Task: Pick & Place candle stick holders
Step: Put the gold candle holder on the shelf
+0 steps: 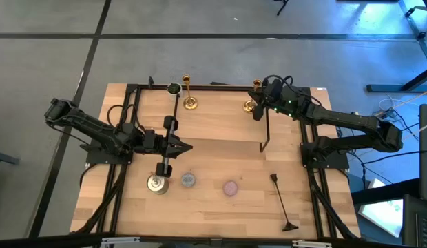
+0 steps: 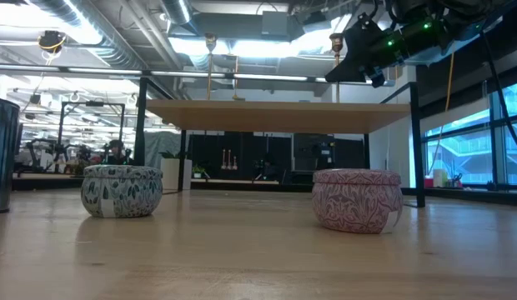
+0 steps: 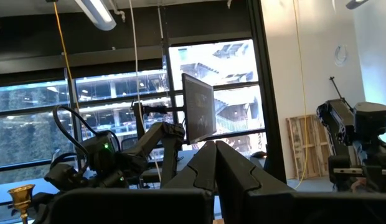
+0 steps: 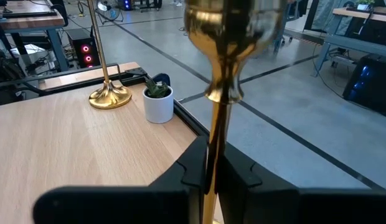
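Two slim gold candle stick holders stand upright on a raised wooden shelf (image 2: 275, 113) at the table's far side. One (image 1: 189, 96) stands free on its round flared base (image 4: 109, 97). The other (image 1: 253, 96) has my right gripper (image 1: 259, 105) shut on its stem, with its cup top (image 4: 233, 28) just above the fingers. My left gripper (image 1: 188, 146) is shut and holds nothing, hovering over the middle left of the table and tipped slightly upward. My right gripper pinches the upper stem (image 4: 213, 155) of the candle stick holder, a little below the cup, between its two fingers. The fingers come nearly level from the table's right side and lie across the stem. The holder stays upright; its base (image 1: 249, 106) seems to rest on the shelf.
A small white pot with a plant (image 4: 158, 99) stands at the shelf's far edge. On the table's near part lie a silver tin (image 1: 157, 183), a blue-grey candle tin (image 2: 122, 190) and a pink one (image 2: 356, 198). A black stand (image 1: 282, 203) lies at the near right.
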`<state>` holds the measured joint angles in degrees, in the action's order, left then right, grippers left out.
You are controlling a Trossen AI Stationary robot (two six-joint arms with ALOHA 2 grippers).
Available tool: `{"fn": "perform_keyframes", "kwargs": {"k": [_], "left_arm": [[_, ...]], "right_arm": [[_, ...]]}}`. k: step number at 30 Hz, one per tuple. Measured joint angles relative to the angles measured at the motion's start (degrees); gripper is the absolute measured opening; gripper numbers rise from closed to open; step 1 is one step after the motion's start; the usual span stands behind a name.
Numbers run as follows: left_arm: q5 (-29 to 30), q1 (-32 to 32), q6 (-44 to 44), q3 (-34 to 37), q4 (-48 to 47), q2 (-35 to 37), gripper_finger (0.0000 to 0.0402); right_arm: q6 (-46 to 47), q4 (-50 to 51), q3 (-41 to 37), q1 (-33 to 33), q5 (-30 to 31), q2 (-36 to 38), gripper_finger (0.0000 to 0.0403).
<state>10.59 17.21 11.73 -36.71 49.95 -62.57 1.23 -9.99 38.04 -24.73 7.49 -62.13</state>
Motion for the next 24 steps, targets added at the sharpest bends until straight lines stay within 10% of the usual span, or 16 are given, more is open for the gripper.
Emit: {"fn": "perform_keyframes", "kwargs": {"k": [24], "left_arm": [[-0.1, 0.0, -0.2, 0.0, 0.0, 0.0, 0.0001]], "right_arm": [[-0.2, 0.8, 0.0, 0.0, -0.1, 0.0, 0.003]]}}
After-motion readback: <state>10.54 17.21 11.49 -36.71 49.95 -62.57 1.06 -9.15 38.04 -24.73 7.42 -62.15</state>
